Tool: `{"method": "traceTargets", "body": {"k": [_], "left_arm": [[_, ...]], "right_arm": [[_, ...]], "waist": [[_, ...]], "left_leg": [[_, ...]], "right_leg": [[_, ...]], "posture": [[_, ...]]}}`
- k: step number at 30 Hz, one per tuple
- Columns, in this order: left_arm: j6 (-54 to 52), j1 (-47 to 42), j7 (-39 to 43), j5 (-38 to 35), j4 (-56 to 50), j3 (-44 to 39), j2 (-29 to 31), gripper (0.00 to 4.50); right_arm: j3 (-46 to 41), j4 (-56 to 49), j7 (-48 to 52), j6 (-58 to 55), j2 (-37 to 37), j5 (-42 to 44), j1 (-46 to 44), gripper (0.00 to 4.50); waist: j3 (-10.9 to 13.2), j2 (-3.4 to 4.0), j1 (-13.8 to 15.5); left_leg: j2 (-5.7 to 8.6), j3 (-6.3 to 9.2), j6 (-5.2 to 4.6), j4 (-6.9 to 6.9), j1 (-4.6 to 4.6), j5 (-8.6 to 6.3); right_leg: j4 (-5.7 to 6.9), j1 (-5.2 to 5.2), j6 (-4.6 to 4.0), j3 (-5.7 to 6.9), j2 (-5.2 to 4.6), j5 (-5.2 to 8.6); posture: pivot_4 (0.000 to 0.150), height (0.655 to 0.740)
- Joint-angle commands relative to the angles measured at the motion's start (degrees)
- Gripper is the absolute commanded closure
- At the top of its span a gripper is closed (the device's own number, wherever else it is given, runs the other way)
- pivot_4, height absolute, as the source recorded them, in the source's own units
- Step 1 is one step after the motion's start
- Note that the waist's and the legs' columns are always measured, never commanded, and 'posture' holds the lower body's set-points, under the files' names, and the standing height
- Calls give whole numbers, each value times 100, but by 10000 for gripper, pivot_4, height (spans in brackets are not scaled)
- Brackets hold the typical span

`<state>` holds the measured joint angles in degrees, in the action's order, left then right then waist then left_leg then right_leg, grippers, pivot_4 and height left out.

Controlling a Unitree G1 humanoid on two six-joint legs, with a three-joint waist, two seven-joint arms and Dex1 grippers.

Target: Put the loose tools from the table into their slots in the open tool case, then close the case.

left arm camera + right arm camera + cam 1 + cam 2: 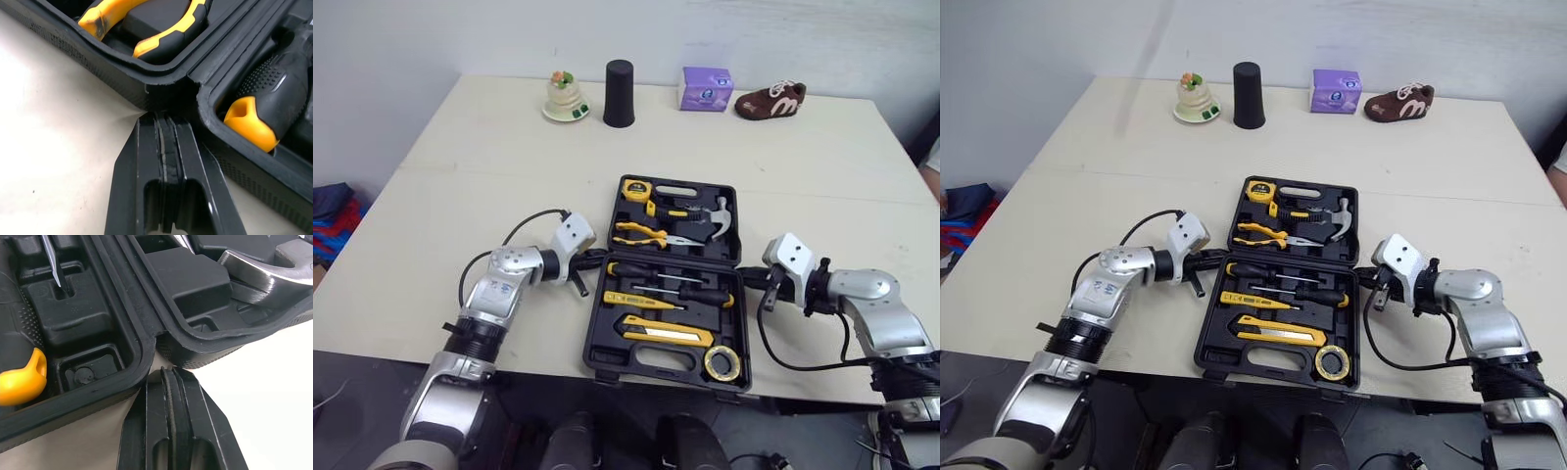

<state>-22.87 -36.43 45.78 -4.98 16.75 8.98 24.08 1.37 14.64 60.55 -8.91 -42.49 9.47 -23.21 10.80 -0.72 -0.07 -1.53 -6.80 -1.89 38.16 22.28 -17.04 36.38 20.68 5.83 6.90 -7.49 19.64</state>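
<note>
The black tool case [651, 360] lies open in the middle of the table, lid half away from me. In the lid sit a yellow tape measure [636, 189], pliers [641, 233] and a hammer [715, 220]. The near half holds screwdrivers [690, 291], a yellow utility knife [668, 335] and a tape roll [722, 363]. My left gripper [597, 257] is shut, its tip touching the case's left hinge corner [164, 100]. My right gripper [749, 277] is shut too, its tip at the right hinge corner [164, 352].
Along the far edge of the table stand a small cake figurine [566, 98], a black cup [619, 94], a purple box [706, 88] and a brown shoe [771, 101]. The case's near edge lies close to the table's front edge.
</note>
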Motion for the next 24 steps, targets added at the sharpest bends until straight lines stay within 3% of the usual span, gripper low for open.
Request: {"method": "traceTargets", "body": {"k": [1, 2, 6, 7, 9, 13, 14, 18, 20, 24], "left_arm": [[-139, -48, -73, -62, -128, -151, 44, 44387], [-157, -41, -92, -92, -141, -201, 51, 44387], [26, 90, -87, -369, -227, -847, 445, 34531], [127, 89, -123, -405, -198, -989, 523, 28294], [-114, -26, -142, -456, -171, -1093, 652, 22719], [-1380, -441, 120, -513, -190, -882, 967, 4930], [-1670, -640, 264, -700, -202, -901, 930, 1673], [-3098, -1727, 209, -918, 167, -765, 667, 369], [-3496, -2022, 188, -858, 389, -568, 629, 369], [-3769, -2608, -147, -786, 966, -482, 251, 369]], "right_arm": [[-121, -58, -6, -60, -71, 62, -68, 45000], [-156, -64, -12, -124, -80, 94, -65, 45000], [-759, -336, -15, -804, -523, 489, 49, 33992], [-879, -421, 19, -1049, -642, 590, 71, 27303], [-935, -704, -84, -2107, -928, 706, 41, 21369], [-649, -1254, -66, -4137, -1556, 896, -274, 2251], [-821, -1279, -251, -4893, -1415, 1171, -612, 65], [-805, -1353, -858, -7241, -1041, 1568, -1835, 0], [-918, -1266, -1175, -7756, -766, 1595, -2234, 0], [-834, -1036, -1715, -8183, -388, 1486, -2829, 0]], "waist": [[0, 0, -2], [0, 0, -2], [0, 0, -2], [4, 4, -2], [7, 2, 0], [8, 3, 1], [7, 3, -1], [9, 0, 5], [9, 0, 8], [9, 0, 4]], "left_leg": [[0, 0, 0, 1, -1, 0], [0, 0, 0, 1, -1, 0], [-1, 1, 0, 0, 1, 0], [-1, 1, 0, -3, 2, 0], [-1, 1, 0, -5, 13, 0], [-1, 6, 0, 1, 11, 0], [0, 6, -1, 1, 10, -1], [-1, 8, 4, 6, 46, 3], [1, 12, 11, 8, 97, 19], [17, 5, 13, -17, 98, 19]], "right_leg": [[3, 0, 0, -1, -1, 0], [4, 0, 0, -2, -1, 0], [5, 3, 0, -2, -1, 0], [4, 4, 0, -1, -1, 0], [3, 16, 0, -1, -3, 0], [6, 11, -1, 2, -6, 0], [3, 11, -1, 0, -6, 0], [18, 52, -4, -2, -6, -2], [33, 101, -9, 4, 0, -5], [33, 117, -9, 15, 19, -4]], "posture": [[1500, 7380], [1500, 7380], [1500, 7380], [1500, 7380], [1500, 7380], [1500, 7380], [1500, 7380], [1500, 7380], [1500, 7380], [1500, 7380]]}}
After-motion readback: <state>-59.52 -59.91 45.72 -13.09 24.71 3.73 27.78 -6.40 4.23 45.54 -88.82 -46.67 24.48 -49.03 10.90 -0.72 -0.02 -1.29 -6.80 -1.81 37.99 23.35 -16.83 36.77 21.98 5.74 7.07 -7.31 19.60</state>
